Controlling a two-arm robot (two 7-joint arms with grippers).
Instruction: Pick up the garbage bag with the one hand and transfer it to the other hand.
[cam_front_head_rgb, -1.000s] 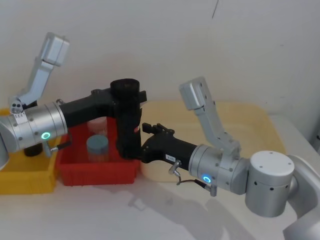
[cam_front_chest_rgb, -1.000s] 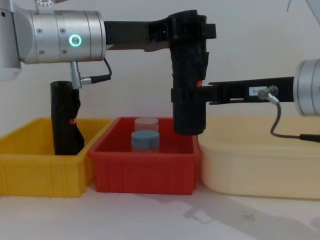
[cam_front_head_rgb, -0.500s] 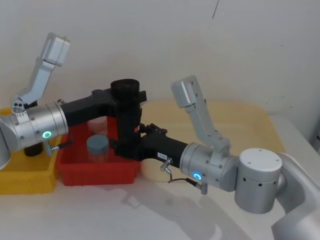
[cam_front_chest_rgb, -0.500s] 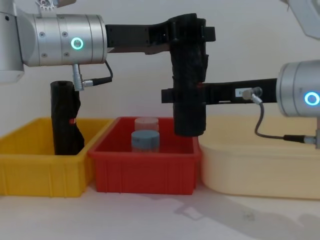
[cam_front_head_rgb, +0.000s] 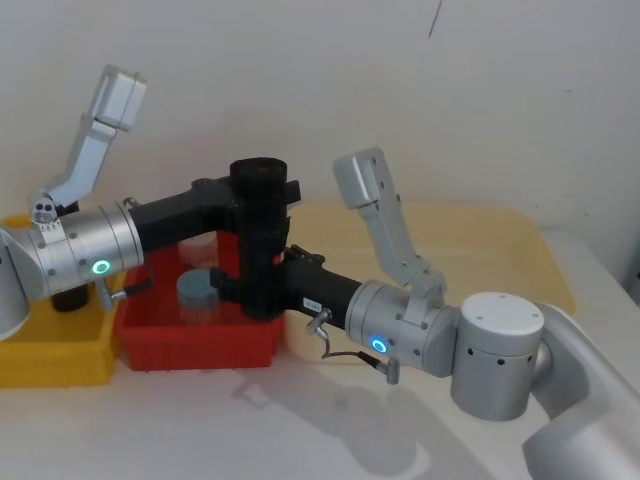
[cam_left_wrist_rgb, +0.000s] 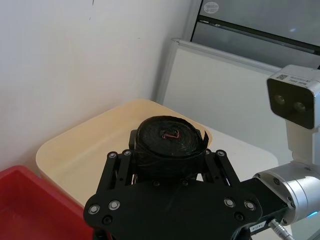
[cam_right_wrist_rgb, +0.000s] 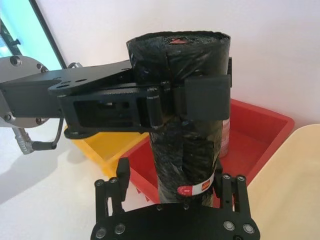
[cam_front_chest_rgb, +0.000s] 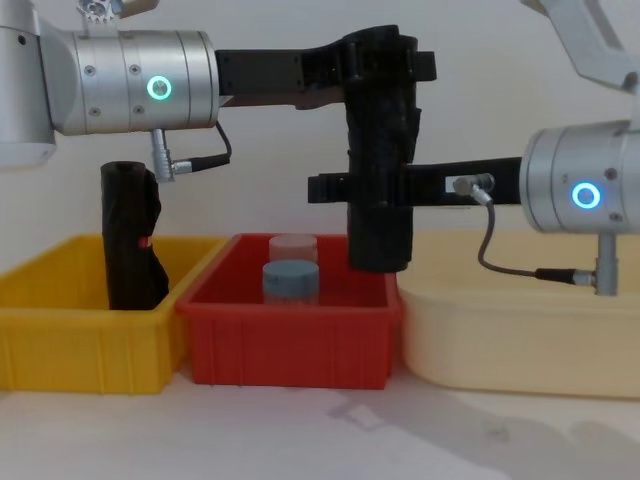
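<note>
Our left gripper (cam_front_chest_rgb: 379, 64) clenches the upright garbage bag (cam_front_chest_rgb: 379, 232) near its top; the right gripper (cam_front_chest_rgb: 326, 187) sits around it lower, and we cannot tell its grip.

I see bright, even light from overhead, soft arm shadows lying pale on the table (cam_front_head_rgb: 150, 430) toward its front edge, and a mild sheen on the wrinkled plastic of the garbage bag (cam_right_wrist_rgb: 187, 150).
</note>
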